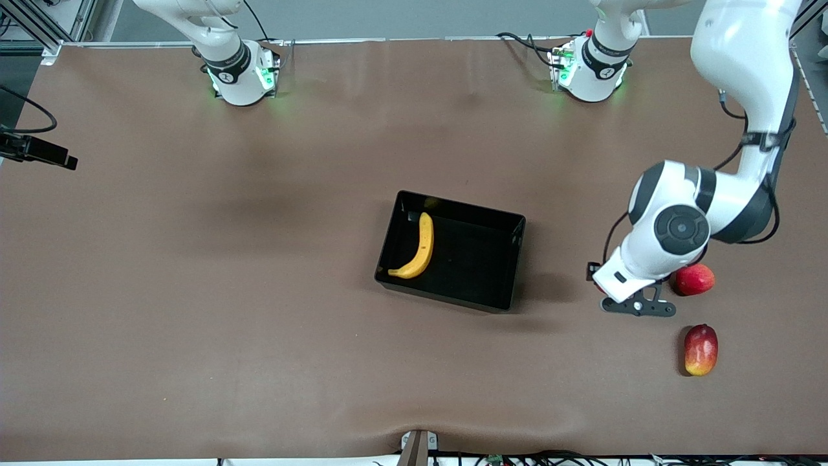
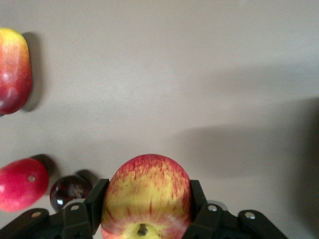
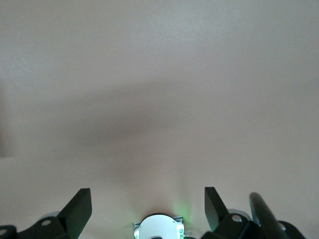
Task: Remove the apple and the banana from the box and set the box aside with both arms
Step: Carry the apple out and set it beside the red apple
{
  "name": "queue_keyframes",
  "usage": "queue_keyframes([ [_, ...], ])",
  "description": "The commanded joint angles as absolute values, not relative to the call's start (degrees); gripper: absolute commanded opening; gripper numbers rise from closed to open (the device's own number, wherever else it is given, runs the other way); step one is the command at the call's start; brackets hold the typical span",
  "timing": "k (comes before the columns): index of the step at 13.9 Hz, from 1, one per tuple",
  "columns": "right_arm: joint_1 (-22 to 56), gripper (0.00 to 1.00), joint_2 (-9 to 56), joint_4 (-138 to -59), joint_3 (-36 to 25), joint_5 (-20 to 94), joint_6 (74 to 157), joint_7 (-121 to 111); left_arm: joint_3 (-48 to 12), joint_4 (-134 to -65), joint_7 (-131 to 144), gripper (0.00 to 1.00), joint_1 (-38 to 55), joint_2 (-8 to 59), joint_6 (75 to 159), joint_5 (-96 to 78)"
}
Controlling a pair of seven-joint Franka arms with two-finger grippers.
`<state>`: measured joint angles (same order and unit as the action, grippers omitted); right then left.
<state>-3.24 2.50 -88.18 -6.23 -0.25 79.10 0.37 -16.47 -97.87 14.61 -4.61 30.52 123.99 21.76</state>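
At frame right, the bent left arm's black gripper (image 2: pixel 144 211) clamps the round red-yellow apple (image 2: pixel 147 194), stem toward its wrist camera, while the right gripper (image 3: pixel 148 209) waits wide open.

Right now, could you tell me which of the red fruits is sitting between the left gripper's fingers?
The yellow-streaked apple, clamped in the left gripper. The mango, plain red fruit and dark purple fruit lie loose on the table.

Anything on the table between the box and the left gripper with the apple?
Nothing: in the front view only bare brown table separates the box from the left gripper, shut on the apple.
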Motion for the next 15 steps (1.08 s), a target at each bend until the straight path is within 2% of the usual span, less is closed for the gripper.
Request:
queue_keyframes([
  [1, -3.9, 1.0, 2.5, -87.8, -5.5, -1.0, 78.8, 1.1, -17.1, -99.8, 14.3, 0.0, -8.8, 34.2, 130.8, 24.4],
  [6, -3.8, 1.0, 2.5, -87.8, -5.4, -0.9, 78.7, 1.0, -17.1, -99.6, 14.4, 0.02, -9.1, 38.4, 131.9, 25.1],
  [7, -3.8, 1.0, 2.5, -87.8, -5.4, -0.9, 78.7, 1.0, -17.1, -99.6, 14.4, 0.26, -9.1, 38.8, 132.4, 25.5],
  [8, -3.8, 1.0, 2.5, -87.8, -5.5, -0.9, 78.7, 1.0, -17.1, -99.3, 14.5, 0.73, -9.1, 38.8, 132.4, 25.5],
  [9, -3.8, 1.0, 2.5, -87.8, -5.5, -0.9, 78.6, 1.0, -17.1, -99.2, 14.5, 1.0, -9.1, 38.4, 132.4, 25.5],
  [12, -3.9, 1.0, 2.5, -87.8, -5.5, -0.9, 78.6, 1.0, -17.7, -98.8, 15.3, 1.0, -9.0, 34.5, 130.7, 24.6],
  [15, -3.9, 1.0, 2.5, -87.8, -5.5, -0.9, 78.7, 1.0, -20.8, -96.9, 15.7, 1.0, -7.9, 30.1, 123.9, 24.6],
])
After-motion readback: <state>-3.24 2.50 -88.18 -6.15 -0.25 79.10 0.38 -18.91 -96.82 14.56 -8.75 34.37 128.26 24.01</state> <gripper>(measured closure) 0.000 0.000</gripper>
